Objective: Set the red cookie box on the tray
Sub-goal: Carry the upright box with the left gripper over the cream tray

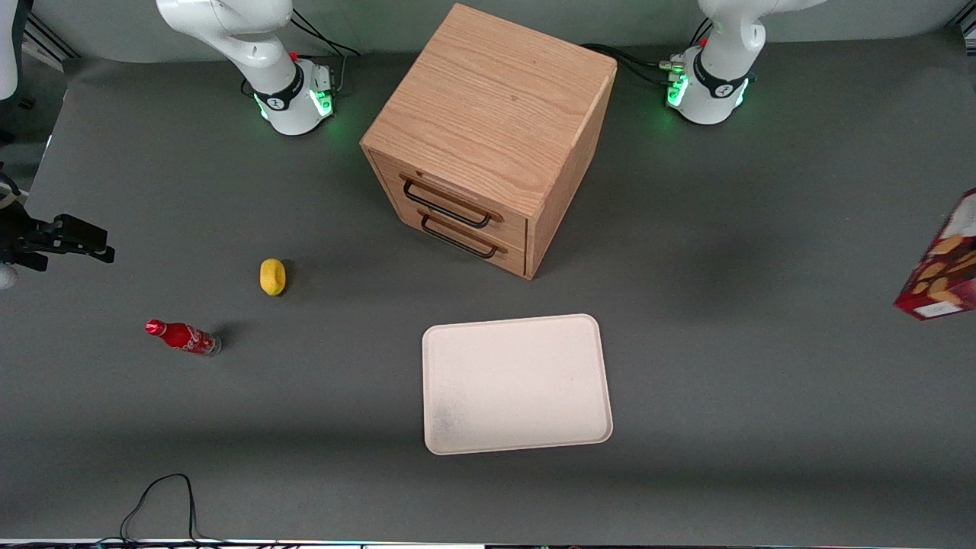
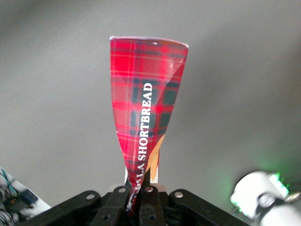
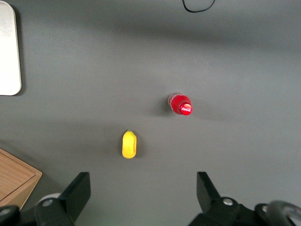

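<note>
In the front view, the box (image 1: 944, 267) is hanging in the air at the working arm's end of the table, tilted, cut off by the picture's edge, its white end panel pointing down and cookie pictures facing the camera. The gripper itself is lying outside this view. The tray (image 1: 517, 384) is sitting flat on the grey table (image 1: 724, 396), nearer the camera than the cabinet (image 1: 488, 137), with nothing on it. The cabinet is showing two drawers with dark handles. Toward the parked arm's end, a lemon (image 1: 272, 276) is lying on the table, and a cola bottle (image 1: 183, 337) is standing upright a little nearer the camera.

In the left wrist view, the gripper (image 2: 139, 200) is pinching the box (image 2: 146, 103) by one end, its black fingers (image 2: 151, 207) closing tight on the carton's narrow edge. The tartan face with white lettering is stretching away from the camera, well above the table.

In the right wrist view, the lemon (image 3: 129, 144) and the bottle (image 3: 180, 104) are resting apart on the table, with a corner of the tray (image 3: 9, 70) and a corner of the cabinet (image 3: 14, 179) showing at the edges.
</note>
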